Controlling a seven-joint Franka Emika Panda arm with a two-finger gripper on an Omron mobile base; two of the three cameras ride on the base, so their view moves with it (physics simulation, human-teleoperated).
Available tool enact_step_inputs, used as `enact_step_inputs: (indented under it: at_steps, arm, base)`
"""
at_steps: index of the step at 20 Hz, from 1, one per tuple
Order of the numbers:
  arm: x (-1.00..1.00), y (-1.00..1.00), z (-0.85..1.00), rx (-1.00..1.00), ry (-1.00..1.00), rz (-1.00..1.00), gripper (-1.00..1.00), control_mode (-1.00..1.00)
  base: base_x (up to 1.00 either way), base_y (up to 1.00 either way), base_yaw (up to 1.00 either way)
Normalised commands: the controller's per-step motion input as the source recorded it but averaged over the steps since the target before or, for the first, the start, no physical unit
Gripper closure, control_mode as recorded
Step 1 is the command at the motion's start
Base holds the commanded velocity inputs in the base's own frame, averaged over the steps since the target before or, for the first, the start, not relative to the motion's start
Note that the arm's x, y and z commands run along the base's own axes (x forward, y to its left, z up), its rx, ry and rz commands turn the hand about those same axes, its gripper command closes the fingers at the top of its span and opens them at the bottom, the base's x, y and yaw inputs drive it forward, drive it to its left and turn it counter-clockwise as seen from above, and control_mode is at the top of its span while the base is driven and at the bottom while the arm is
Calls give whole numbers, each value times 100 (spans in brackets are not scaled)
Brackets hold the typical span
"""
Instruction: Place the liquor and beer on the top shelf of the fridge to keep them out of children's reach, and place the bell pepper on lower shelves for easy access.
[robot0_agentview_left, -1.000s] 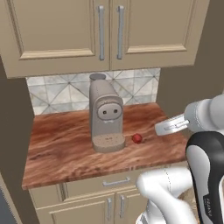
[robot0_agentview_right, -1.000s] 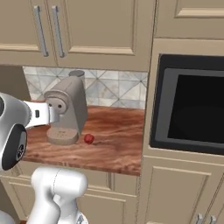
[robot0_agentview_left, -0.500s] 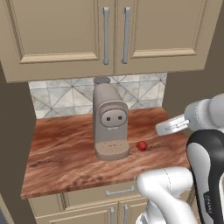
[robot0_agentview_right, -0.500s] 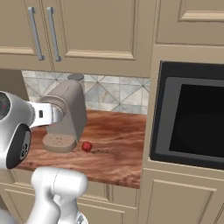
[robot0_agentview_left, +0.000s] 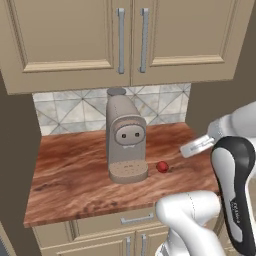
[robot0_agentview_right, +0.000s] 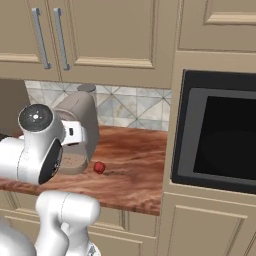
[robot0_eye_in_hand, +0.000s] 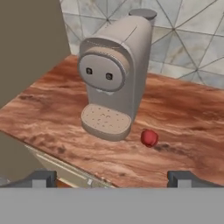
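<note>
The bell pepper (robot0_agentview_left: 162, 166) (robot0_agentview_right: 99, 167) (robot0_eye_in_hand: 149, 138) is a small glossy red ball lying on the wooden counter (robot0_agentview_left: 75, 170), just right of the coffee machine's base. My gripper (robot0_eye_in_hand: 113, 179) is open, with nothing between its fingers. It hangs in front of the counter's front edge and faces the machine and the pepper from some way off. The liquor, the beer and the fridge are out of view.
A beige coffee machine (robot0_agentview_left: 125, 140) (robot0_eye_in_hand: 114, 74) stands mid-counter against the tiled backsplash. Beige wall cabinets (robot0_agentview_left: 125, 40) hang above, and drawers (robot0_agentview_left: 135, 220) sit below. A dark built-in oven (robot0_agentview_right: 217, 132) closes the counter's right end, and a brown wall (robot0_agentview_left: 15, 150) its left.
The camera has moved with the base: the whole scene has slid down a little in both base views. The pepper and the machine keep their places on the counter. My gripper stays open.
</note>
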Motion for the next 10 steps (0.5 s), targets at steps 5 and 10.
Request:
enact_step_inputs:
  at_steps: [5, 10]
  arm:
    - [24, 0, -66, -10, 3, 0, -100, -100]
    - [14, 0, -65, -5, 0, 0, -100, -100]
  base:
    - [0, 0, 0]
    - [0, 0, 0]
